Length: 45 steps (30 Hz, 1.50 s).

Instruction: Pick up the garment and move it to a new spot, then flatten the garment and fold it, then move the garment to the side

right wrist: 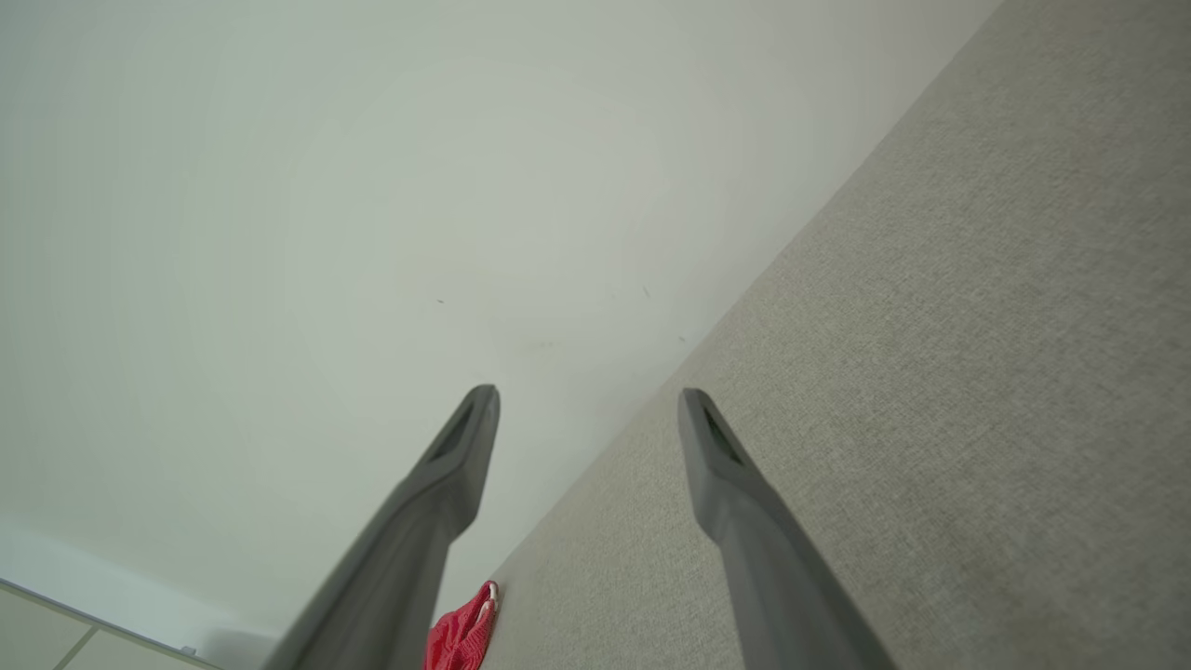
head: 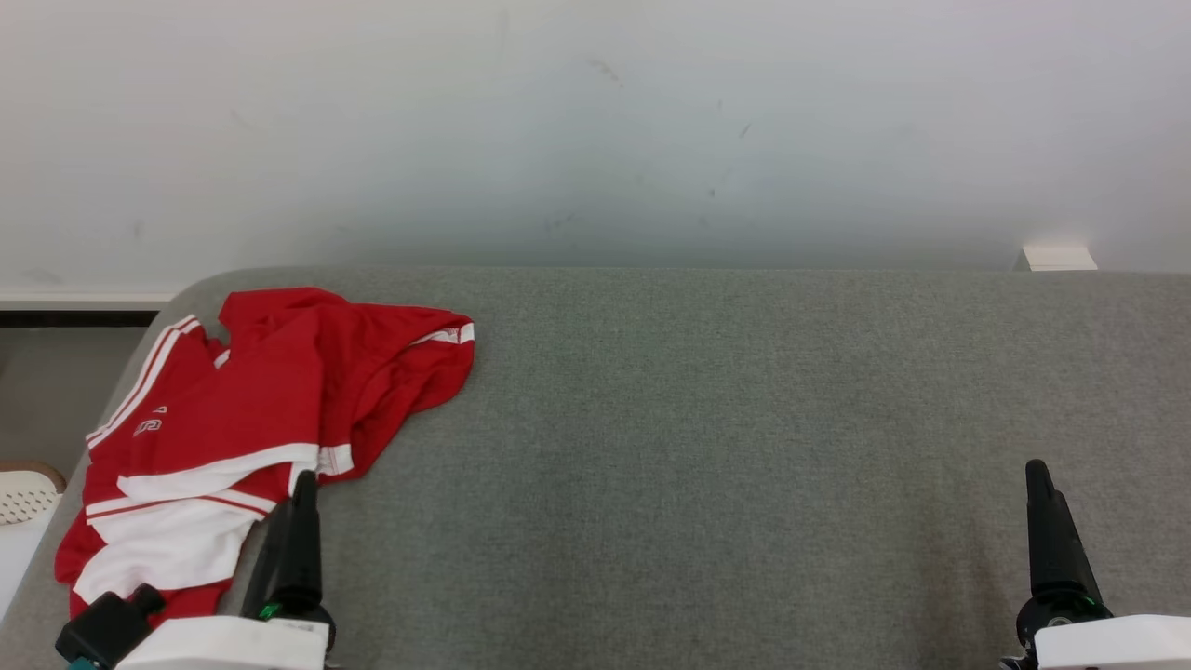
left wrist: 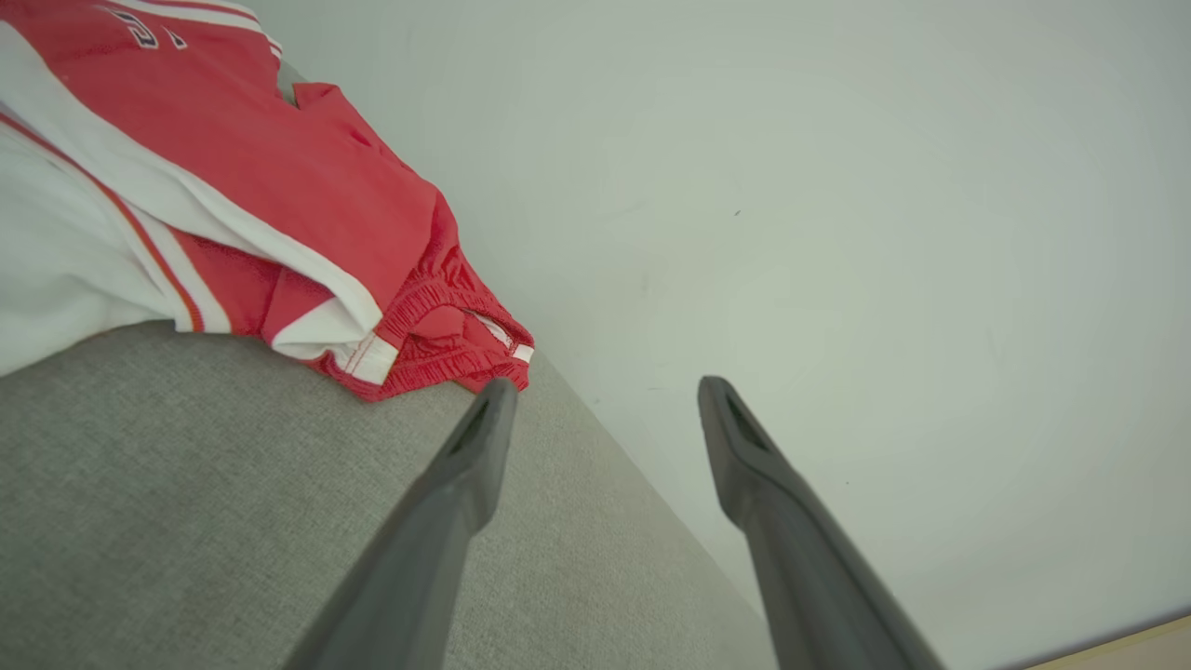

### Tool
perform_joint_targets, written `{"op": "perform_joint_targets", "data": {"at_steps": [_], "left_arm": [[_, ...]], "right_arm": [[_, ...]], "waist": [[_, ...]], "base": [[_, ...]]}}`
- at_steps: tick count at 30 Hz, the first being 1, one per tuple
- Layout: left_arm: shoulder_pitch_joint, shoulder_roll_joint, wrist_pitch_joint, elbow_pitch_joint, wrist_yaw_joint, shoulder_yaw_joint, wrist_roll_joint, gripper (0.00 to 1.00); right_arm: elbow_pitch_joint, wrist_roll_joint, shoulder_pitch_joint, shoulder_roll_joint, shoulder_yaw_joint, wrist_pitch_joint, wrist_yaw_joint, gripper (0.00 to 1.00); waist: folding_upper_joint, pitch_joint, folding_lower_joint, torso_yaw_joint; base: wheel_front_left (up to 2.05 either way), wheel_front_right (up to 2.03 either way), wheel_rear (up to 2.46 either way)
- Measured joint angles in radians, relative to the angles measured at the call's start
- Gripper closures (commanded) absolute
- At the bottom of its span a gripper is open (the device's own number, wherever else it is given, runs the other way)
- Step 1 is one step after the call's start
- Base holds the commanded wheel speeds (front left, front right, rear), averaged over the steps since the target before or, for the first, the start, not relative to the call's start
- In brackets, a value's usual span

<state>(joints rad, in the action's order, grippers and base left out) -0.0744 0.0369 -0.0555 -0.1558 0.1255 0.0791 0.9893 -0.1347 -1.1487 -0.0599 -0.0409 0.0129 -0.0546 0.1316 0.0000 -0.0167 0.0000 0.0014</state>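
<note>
A crumpled red garment (head: 251, 409) with white stripes and panels lies bunched at the left end of the grey fabric surface (head: 707, 447). It also shows at the upper left of the left wrist view, garment (left wrist: 233, 177), and as a small red corner, garment (right wrist: 462, 635), at the bottom of the right wrist view. My left gripper (left wrist: 605, 395) stands open just beside the garment's near right edge, holding nothing; in the head view the left gripper (head: 300, 521) shows at the lower left. At the lower right my right gripper (head: 1047, 521) is far from the garment, right gripper (right wrist: 586, 405) open and empty.
The grey surface ends against a pale wall (head: 595, 130) at the back. Its left corner is rounded, with floor and a white perforated object (head: 23, 498) beyond it. A small white block (head: 1059, 258) sits at the back right edge.
</note>
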Motion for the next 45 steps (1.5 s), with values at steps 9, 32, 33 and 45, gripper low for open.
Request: {"op": "perform_joint_targets", "data": {"at_steps": [9, 32, 33, 45], "left_arm": [[0.0, 0.002, -0.029, -0.001, -0.013, -0.027, -0.196, 0.0], [0.003, 0.012, -0.095, -0.014, -0.047, -0.073, -0.499, 0.0], [0.003, 0.013, -0.096, -0.015, -0.048, -0.073, -0.506, 0.0], [0.003, 0.013, -0.124, -0.025, -0.048, -0.072, -0.609, 0.0]], "right_arm": [[0.019, 0.194, 0.0, -0.003, -0.012, -0.032, 0.0, 0.0], [0.006, 0.564, 0.002, -0.007, -0.043, -0.095, 0.0, 0.0], [0.004, 0.575, 0.002, -0.007, -0.043, -0.097, 0.0, 0.0], [-0.009, 0.679, 0.002, -0.005, -0.034, -0.126, 0.0, 0.0]], "waist": [[0.0, -0.002, 0.0, -0.002], [0.0, 0.005, 0.0, -0.002], [0.0, 0.005, 0.0, -0.002], [0.0, 0.004, 0.0, -0.003]], "base": [[0.0, 0.0, 0.0], [0.0, 0.0, 0.0], [0.0, 0.0, 0.0], [0.0, 0.0, 0.0]]}}
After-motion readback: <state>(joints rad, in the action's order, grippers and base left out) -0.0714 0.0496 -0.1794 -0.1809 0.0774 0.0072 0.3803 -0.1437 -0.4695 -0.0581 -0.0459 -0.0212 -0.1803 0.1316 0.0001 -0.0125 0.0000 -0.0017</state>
